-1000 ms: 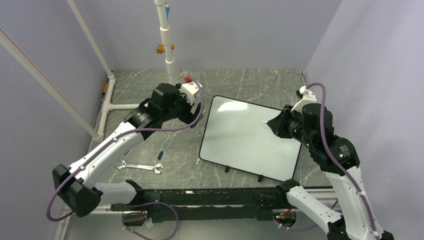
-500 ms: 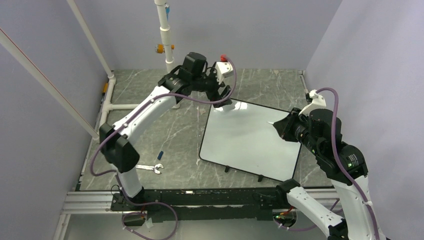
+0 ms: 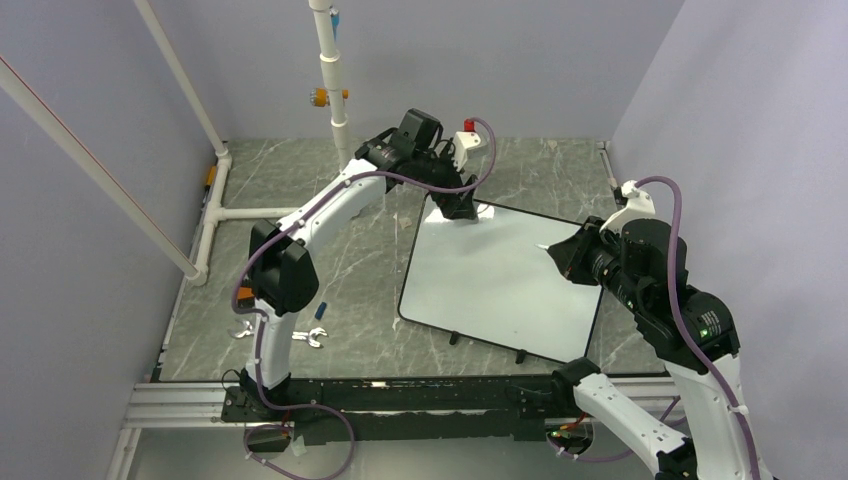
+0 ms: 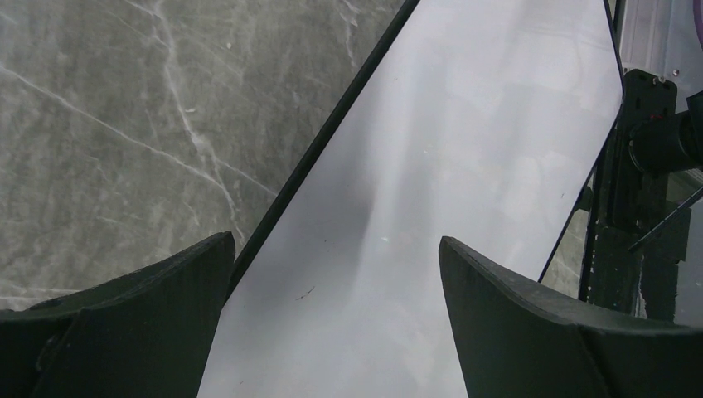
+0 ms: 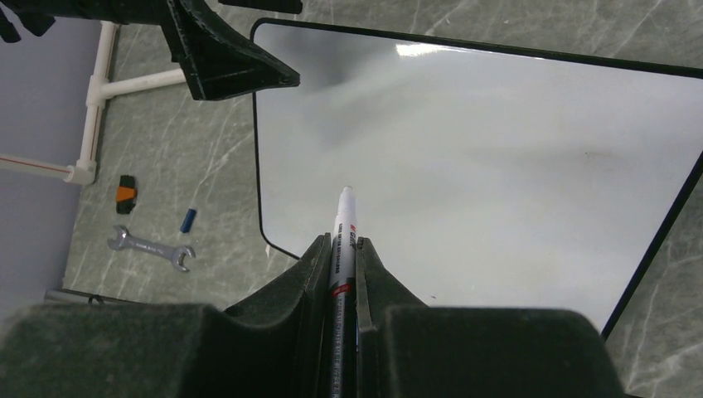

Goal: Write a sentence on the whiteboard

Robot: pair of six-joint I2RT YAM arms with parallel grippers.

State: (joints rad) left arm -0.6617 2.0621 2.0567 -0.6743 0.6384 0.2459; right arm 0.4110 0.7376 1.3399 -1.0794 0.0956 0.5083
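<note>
A: Logged left gripper (image 3: pixel 465 210) gone from beside the board's left edge, a second ago, to the far left corner of the whiteboard (image 3: pixel 500 285). Jaws spread wide, holding nothing.

B: Hidden or cut off?

A: That corner covered from above; not touched. Wrench (image 3: pixel 305 337) partly behind left arm's upright link. Most of marker (image 5: pixel 342 224) buried in right gripper (image 5: pixel 340 245), only the white tip end showing. Clamped tight on it, tip out over the board's right part; contact not clear.

B: Counts?

A: Two arms, two grippers. One whiteboard, lying skewed on grey marbled table (image 3: pixel 300 180), right of centre, face plain glossy white with glare. One marker, one wrench, one small blue cap (image 5: pixel 187 220), one orange-and-black piece (image 5: pixel 125 193).

B: In the way?

A: White pipe frame (image 3: pixel 335 90) at back left, apart from board.
</note>
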